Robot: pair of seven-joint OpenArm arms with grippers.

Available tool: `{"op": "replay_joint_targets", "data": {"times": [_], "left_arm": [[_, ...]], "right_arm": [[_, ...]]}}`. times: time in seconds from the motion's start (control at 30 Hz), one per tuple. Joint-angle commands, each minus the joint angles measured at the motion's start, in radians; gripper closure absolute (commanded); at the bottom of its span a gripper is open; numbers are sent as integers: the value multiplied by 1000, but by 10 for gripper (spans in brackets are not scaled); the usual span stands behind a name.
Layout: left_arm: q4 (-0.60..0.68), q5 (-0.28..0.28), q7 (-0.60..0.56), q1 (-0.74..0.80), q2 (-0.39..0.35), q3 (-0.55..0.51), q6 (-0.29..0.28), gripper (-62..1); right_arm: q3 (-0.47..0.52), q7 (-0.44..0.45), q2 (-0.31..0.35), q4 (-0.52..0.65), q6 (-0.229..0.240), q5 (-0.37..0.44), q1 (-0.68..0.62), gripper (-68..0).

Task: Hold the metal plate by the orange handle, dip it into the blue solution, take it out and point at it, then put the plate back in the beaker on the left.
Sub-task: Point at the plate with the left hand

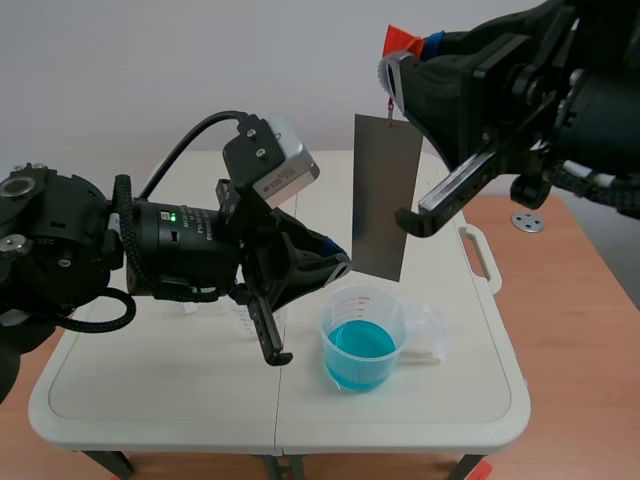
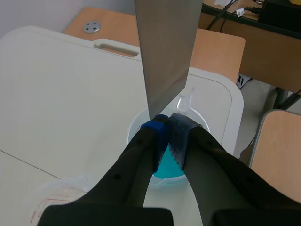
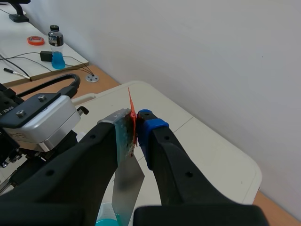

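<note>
Metal plate (image 1: pixel 385 195): one, a thin flat rectangle of dull grey sheet with a smooth matte face. It hangs clear of the table, directly above the blue-solution beaker (image 1: pixel 398 312) and not touching the liquid. Long axis is vertical, handle end up, lower short edge pointing down at the beaker mouth, broad face toward the robot. The orange handle (image 1: pixel 403 40) is a small bright tab at the top edge, joined to the plate by a short thin link. Right gripper (image 1: pixel 392 68), high above the beaker, is clamped on that tab, which is squeezed between its pads. Left gripper (image 1: pixel 338 266) is above the beaker on its left side with its fingers pressed together, holding nothing. Its tips sit at the plate's lower corner; I cannot tell whether they touch it. Beakers: two, both clear plastic and round. One is part-filled with blue solution (image 1: pixel 362 345) and has a handle. The second beaker (image 1: pixel 234 318), left of it, has red graduations and is mostly hidden behind the left gripper. Both stand on the white table (image 1: pixel 150 370).
</note>
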Motion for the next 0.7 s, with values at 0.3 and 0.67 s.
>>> {"op": "replay_joint_targets", "data": {"times": [0.3, 0.67], "left_arm": [[9, 14, -9, -5, 4, 0, -4, -34], [50, 23, -94, 174, -154, -201, 68, -34]], "right_arm": [[3, 19, 2, 15, 6, 14, 4, -15], [2, 18, 2, 15, 6, 15, 6, -15]]}}
